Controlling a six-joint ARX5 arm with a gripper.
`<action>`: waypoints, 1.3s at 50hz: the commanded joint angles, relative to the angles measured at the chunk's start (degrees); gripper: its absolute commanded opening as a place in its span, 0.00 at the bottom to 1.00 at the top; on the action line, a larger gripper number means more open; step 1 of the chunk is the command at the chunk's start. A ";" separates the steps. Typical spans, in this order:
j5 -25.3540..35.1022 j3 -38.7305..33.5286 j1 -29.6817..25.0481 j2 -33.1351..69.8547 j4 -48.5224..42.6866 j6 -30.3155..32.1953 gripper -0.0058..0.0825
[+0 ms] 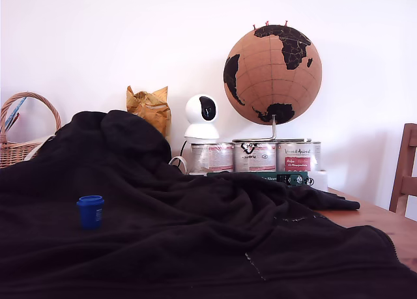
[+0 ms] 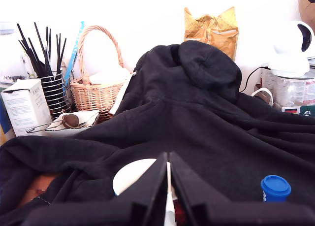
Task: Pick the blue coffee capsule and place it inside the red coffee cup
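Observation:
The blue coffee capsule (image 1: 90, 211) stands upright on a black fleece garment (image 1: 195, 234) that covers the table, at the exterior view's left. In the wrist view the blue coffee capsule (image 2: 275, 188) sits apart from my gripper (image 2: 168, 156), whose black fingers (image 2: 147, 186) meet at their tips, shut with nothing held. Behind the fingers show a white round shape (image 2: 129, 176) and a bit of red (image 2: 180, 213). This may be the red coffee cup, mostly hidden. The exterior view shows neither gripper nor cup.
A wicker basket (image 1: 19, 136), gold bag (image 1: 150, 107), white camera (image 1: 202, 116), several tins (image 1: 254, 157) and a cork globe (image 1: 273, 74) line the back. A chair (image 1: 405, 175) stands at the right. A wire holder with black sticks (image 2: 51, 88) and a box (image 2: 24, 105) stand near the basket.

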 commanded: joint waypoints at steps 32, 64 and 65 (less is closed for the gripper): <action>15.34 2.40 -0.98 -0.46 7.08 -15.02 0.04; 10.01 6.69 -15.28 38.82 31.78 -18.88 0.04; 8.63 6.86 -16.00 40.50 32.24 -18.91 0.04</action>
